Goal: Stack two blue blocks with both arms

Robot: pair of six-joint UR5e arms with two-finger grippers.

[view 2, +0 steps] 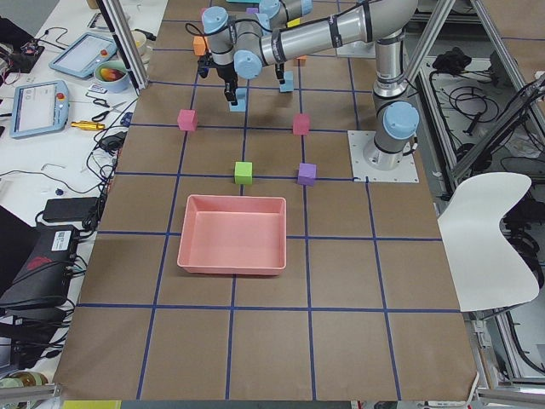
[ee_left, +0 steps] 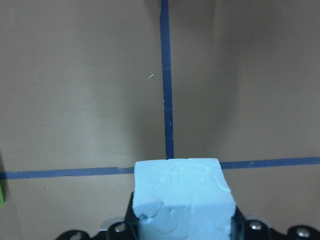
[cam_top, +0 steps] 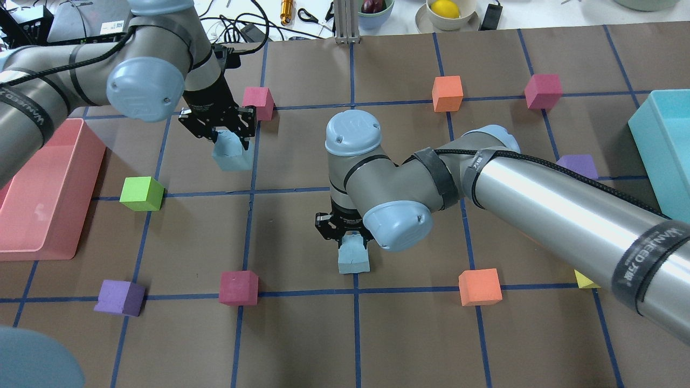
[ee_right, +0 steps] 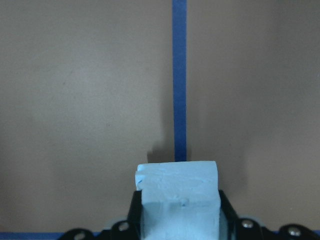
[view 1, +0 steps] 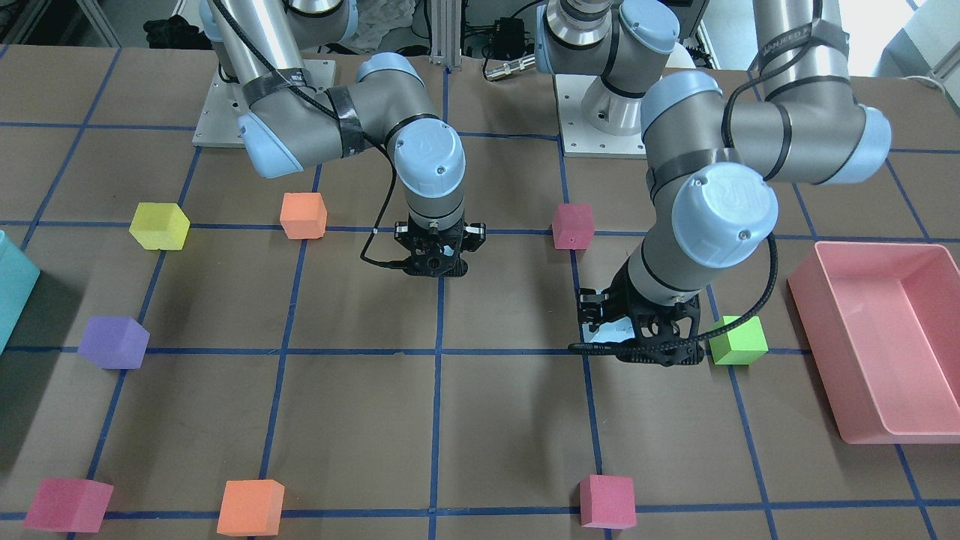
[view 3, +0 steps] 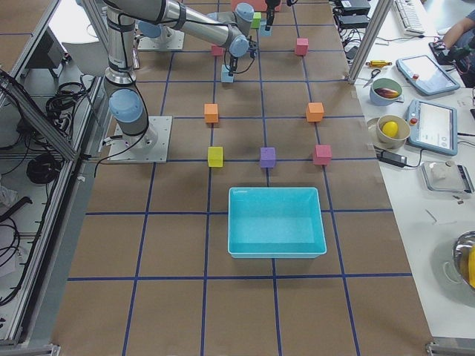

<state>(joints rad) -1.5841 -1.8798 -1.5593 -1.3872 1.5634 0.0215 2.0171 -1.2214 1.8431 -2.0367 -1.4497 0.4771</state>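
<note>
Two light blue foam blocks are each in a gripper. My left gripper [cam_top: 223, 134] is shut on one blue block [cam_top: 233, 155] somewhat left of the table's middle; it fills the bottom of the left wrist view [ee_left: 182, 197], held above the paper. My right gripper [cam_top: 350, 240] is shut on the other blue block [cam_top: 353, 257] near the table's centre, also seen in the right wrist view [ee_right: 179, 200], low over a blue tape line. The two blocks are well apart. In the front-facing view the left gripper [view 1: 637, 337] shows a sliver of its block [view 1: 602, 330].
A pink tray [cam_top: 81, 161] stands at the left edge and a teal tray [cam_top: 641, 134] at the right. A green block [cam_top: 141, 193] lies near the left gripper, a magenta block [cam_top: 259, 102] just beyond it. Orange [cam_top: 479, 286], magenta [cam_top: 238, 287] and purple [cam_top: 119, 297] blocks lie nearer the robot.
</note>
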